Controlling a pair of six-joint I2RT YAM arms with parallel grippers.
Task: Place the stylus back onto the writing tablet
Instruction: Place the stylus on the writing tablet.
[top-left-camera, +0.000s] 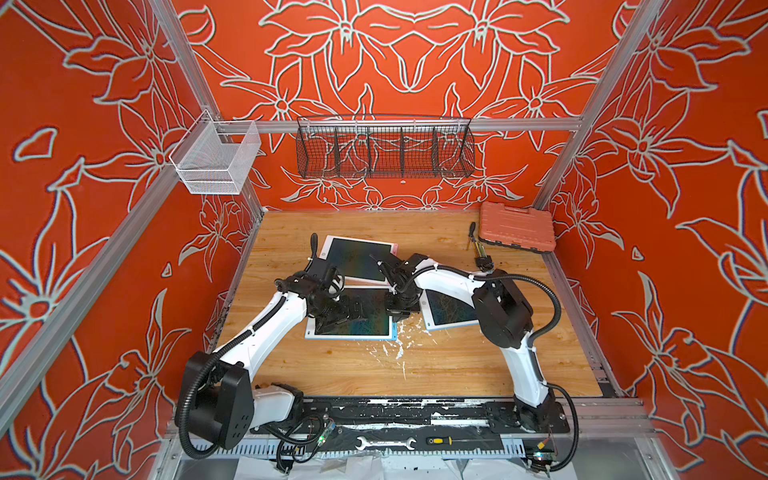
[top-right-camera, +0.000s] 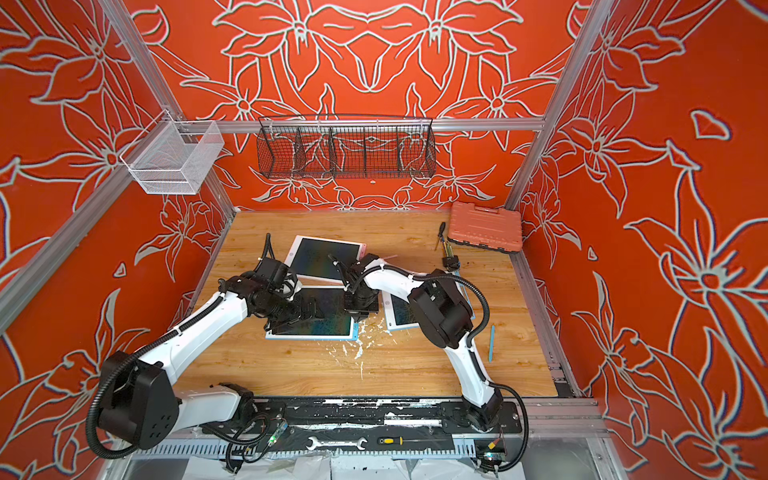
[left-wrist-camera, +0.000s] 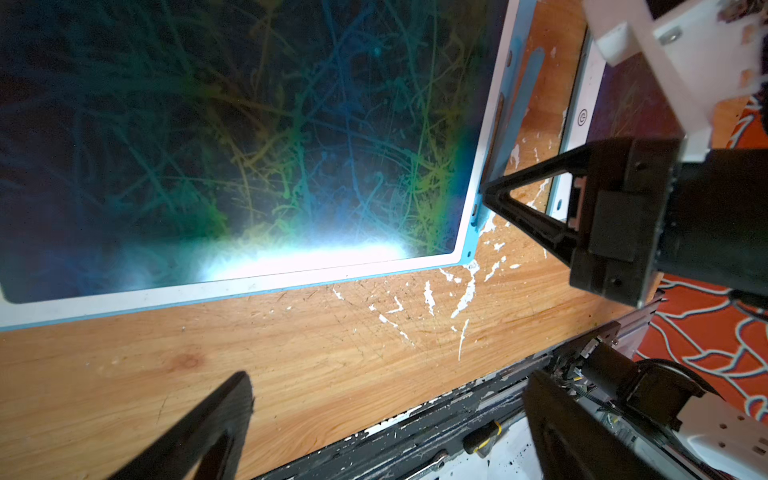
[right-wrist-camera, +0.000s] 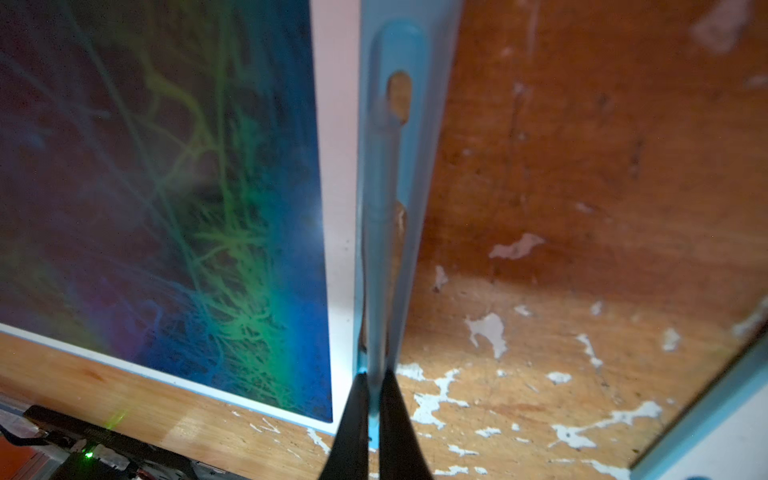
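Pale blue plastic stylus (right-wrist-camera: 379, 249), a thin round barrel, is pinched tight at one end by the right gripper (right-wrist-camera: 374, 390). It runs along the moulded blue side groove (right-wrist-camera: 411, 50) of the writing tablet (right-wrist-camera: 336, 166), on the tablet's right edge by its front corner; seated or just above it, can't tell. The tablet has a white bezel, a blue rim and a dark glossy screen with green-yellow scribble traces. It lies flat near the middle of the desk (left-wrist-camera: 291, 365), which is scuffed wood-grain with chipped white paint flecks. The left gripper (left-wrist-camera: 390, 380) is spread wide above the tablet's front part. Marking: circled button icon (left-wrist-camera: 582, 117) on the white bezel of a second tablet (top-left-camera: 451, 311) just to the right, readable in the left wrist view. A top view shows a spare stylus (top-right-camera: 491, 343), blue, near the desk's right edge. Both top views show an orange ribbed tool case (top-left-camera: 517, 226) at the far right corner.
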